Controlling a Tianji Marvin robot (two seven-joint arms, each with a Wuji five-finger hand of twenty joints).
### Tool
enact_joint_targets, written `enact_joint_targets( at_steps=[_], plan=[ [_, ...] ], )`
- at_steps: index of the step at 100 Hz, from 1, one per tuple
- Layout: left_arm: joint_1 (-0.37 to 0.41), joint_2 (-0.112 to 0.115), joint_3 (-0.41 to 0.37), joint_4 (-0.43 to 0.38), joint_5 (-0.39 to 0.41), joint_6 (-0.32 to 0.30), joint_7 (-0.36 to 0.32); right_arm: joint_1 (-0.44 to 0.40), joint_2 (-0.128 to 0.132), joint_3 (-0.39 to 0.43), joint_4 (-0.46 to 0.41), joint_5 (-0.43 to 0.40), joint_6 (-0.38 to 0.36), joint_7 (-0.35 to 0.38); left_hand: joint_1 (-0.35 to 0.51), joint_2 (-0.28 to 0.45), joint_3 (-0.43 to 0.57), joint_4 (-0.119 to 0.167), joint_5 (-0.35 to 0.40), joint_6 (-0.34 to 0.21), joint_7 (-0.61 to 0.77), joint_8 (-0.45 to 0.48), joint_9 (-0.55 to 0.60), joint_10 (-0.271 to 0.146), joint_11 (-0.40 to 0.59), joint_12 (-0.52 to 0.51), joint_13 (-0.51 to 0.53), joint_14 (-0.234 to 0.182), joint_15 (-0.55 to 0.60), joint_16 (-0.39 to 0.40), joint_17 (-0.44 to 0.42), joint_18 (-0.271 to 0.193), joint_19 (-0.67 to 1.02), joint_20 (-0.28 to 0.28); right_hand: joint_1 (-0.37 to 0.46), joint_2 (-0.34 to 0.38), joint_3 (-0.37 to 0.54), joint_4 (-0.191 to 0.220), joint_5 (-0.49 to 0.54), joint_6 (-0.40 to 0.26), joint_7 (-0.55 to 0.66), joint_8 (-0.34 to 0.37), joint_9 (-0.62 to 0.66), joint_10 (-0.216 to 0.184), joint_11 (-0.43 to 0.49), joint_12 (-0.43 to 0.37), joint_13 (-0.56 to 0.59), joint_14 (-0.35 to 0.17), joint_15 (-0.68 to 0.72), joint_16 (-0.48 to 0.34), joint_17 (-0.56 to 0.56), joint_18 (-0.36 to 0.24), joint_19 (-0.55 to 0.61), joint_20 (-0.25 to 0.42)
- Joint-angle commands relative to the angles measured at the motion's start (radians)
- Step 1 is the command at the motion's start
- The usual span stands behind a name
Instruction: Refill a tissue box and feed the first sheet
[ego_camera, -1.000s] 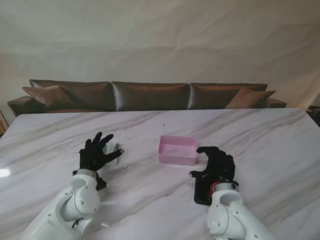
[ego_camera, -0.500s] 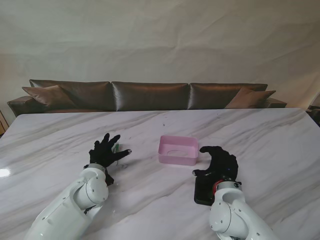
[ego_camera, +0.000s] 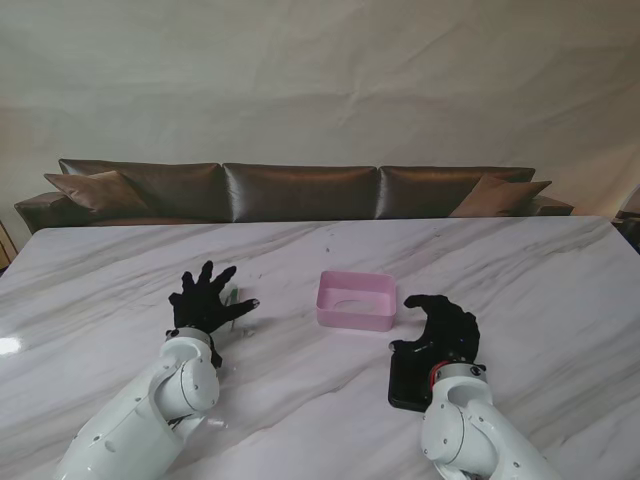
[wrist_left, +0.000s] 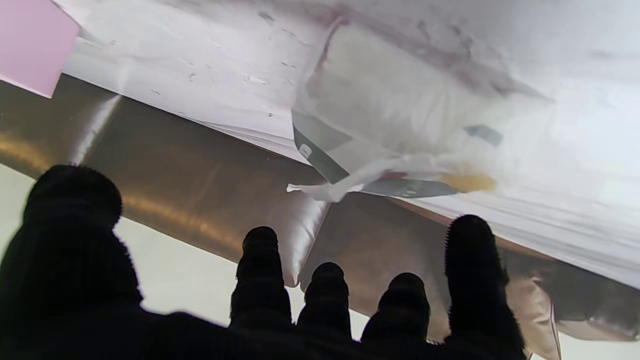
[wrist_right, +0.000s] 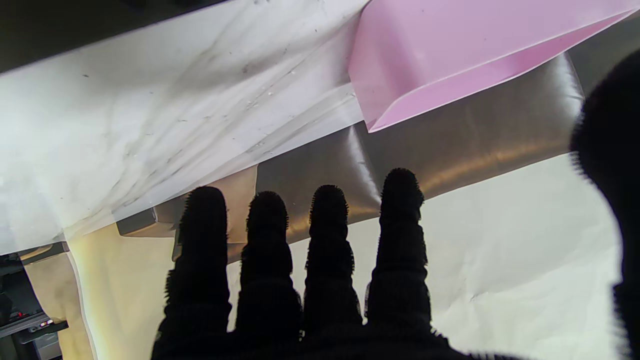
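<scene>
The pink tissue box stands open-topped and looks empty at the table's middle; its corner shows in the left wrist view and its side wall in the right wrist view. A tissue pack in clear wrap lies on the table just beyond my left hand, which hides most of it in the stand view. The left fingers are spread and hold nothing. My right hand hovers open to the right of the box, its fingers apart, over a flat black piece.
The white marble table stretches wide on all sides. A dark brown sofa runs along its far edge. A few small white scraps lie near my left forearm.
My left arm has barely moved, and the hand still sits over the pack with fingers spread wider. My right hand has drifted slightly to the right.
</scene>
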Motion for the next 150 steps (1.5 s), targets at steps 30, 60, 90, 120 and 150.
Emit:
enact_joint_targets(
  at_steps=[30,60,90,120,150],
  plan=[
    [-0.041,0.012,0.026,0.052,-0.013,0.023,-0.064,0.002,-0.006,-0.005,0.017,0.011,-0.004,0.012,-0.044,0.014,-0.015,0.014,-0.014,-0.063,-0.044,-0.028,-0.028,-0.015,-0.003,0.011,-0.045,0.021,-0.048,-0.101,-0.008,0.068,-1.721,-0.024,0.005,0.014,-0.012,0.017,-0.012,-0.016,0.008,-0.007,-0.013,0.016,0.014,0.005,-0.016,-0.023,0.006,-0.016,-0.016,-0.025,0.003,-0.018],
    [-0.111,-0.016,0.105,0.196,-0.092,-0.012,-0.050,-0.012,-0.007,0.004,0.007,0.014,-0.003,0.011,0.003,-0.014,-0.004,0.026,-0.017,-0.061,-0.043,-0.031,-0.016,-0.008,0.016,0.022,-0.034,0.014,-0.017,-0.017,0.040,0.034,-1.551,0.203,0.009,0.025,-0.017,0.019,-0.007,-0.016,0.008,-0.006,-0.007,0.014,0.017,0.011,-0.010,-0.022,0.006,-0.015,-0.016,-0.022,0.005,-0.021],
    [-0.163,-0.029,0.207,0.279,-0.077,0.024,-0.048,-0.017,-0.015,0.009,0.007,0.038,-0.006,-0.008,0.289,-0.259,0.256,0.261,0.050,-0.006,0.219,0.204,0.064,0.003,0.330,0.272,0.055,0.033,0.423,0.405,0.089,-0.108,-0.627,0.652,0.021,0.066,-0.037,0.027,-0.001,-0.013,0.009,-0.005,0.006,0.017,0.021,0.019,0.006,-0.018,0.011,-0.010,-0.012,-0.015,0.009,-0.022],
    [-0.178,-0.055,0.230,0.338,-0.097,0.016,0.012,-0.028,-0.015,0.017,-0.011,0.048,-0.012,-0.006,0.440,-0.295,1.000,0.088,0.035,-0.008,0.888,0.723,0.093,-0.042,0.847,0.689,0.315,-0.029,0.904,0.963,0.492,-0.417,-0.157,0.622,0.048,0.134,-0.089,0.048,0.005,-0.011,0.008,-0.002,0.030,0.024,0.019,0.029,0.025,-0.013,0.012,-0.002,-0.008,-0.011,0.012,-0.023],
    [-0.093,-0.062,0.091,0.184,-0.151,-0.031,0.079,-0.037,0.002,0.036,-0.067,-0.012,-0.033,0.022,0.596,-0.511,1.207,-0.026,0.272,-0.108,1.162,1.031,0.354,-0.132,1.050,0.938,0.552,-0.107,1.132,1.068,0.703,-0.576,0.147,0.365,0.062,0.151,-0.105,0.057,0.022,-0.009,0.013,0.002,0.050,0.020,0.020,0.034,0.043,-0.010,0.017,0.003,-0.003,-0.012,0.017,-0.021]
  ],
)
